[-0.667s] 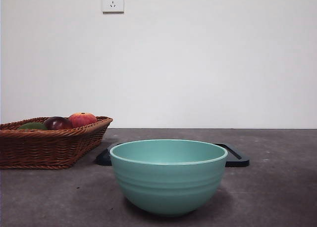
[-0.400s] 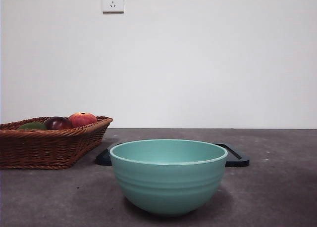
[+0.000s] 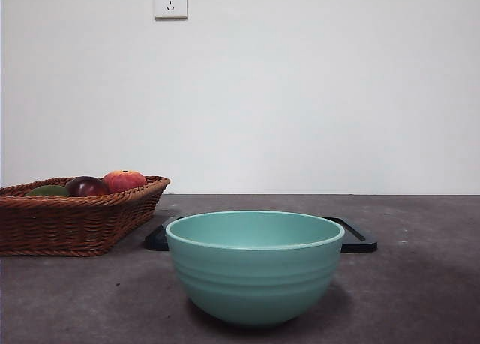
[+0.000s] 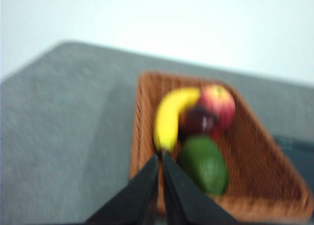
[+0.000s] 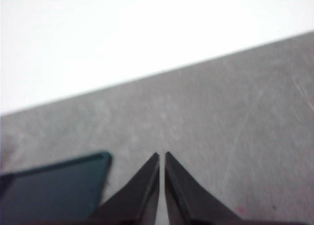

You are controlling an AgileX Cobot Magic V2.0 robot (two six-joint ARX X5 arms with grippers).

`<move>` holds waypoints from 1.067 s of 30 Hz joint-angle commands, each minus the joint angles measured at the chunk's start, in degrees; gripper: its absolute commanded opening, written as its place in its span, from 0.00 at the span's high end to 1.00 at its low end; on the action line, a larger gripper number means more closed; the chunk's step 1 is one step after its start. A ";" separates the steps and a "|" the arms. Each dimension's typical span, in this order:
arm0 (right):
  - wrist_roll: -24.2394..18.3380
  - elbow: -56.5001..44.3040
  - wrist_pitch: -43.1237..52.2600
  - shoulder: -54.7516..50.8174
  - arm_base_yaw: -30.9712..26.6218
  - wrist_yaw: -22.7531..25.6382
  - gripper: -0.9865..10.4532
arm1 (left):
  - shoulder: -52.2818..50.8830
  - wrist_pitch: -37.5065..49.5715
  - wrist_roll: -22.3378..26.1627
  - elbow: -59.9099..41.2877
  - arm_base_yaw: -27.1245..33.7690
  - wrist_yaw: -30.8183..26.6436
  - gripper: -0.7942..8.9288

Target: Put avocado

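Your avocado (image 4: 204,163) lies in the wicker basket (image 4: 142,137), at the end nearest the left gripper (image 4: 161,156), with the dark maroon fruit (image 4: 198,122) just beyond it, the red-orange fruit (image 4: 218,100) behind that, and a banana (image 4: 169,114) alongside, close enough that it may be touching. In the front view only a sliver of the avocado's green top shows above the basket rim, at the far left end. The left gripper hovers short of the basket's near edge with its jaws pressed together, and its wrist picture is smeared, so judge its exact height with caution. The right gripper (image 5: 162,156) is likewise closed on nothing, over bare bench (image 5: 235,112) beside a dark tray (image 5: 54,186); let it wait. The step in hand, as I read it, is the approach to the grasp. Spread the left jaws before you descend, since closed tips would only push the fruit. Line them across the avocado's narrow width rather than its length, and come down on the side away from the banana so one jaw does not wedge between the two. The skin looks dull rather than slick, so a moderate squeeze should hold; lift straight up to clear the rim. The teal bowl (image 3: 255,265) stands empty mid-bench and is the likely destination, though the task does not say so.
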 commanded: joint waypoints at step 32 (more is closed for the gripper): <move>-14.80 44.26 -31.23 33.66 5.09 -29.24 0.90 | 35.10 -19.30 -1.16 47.30 -8.20 26.34 0.90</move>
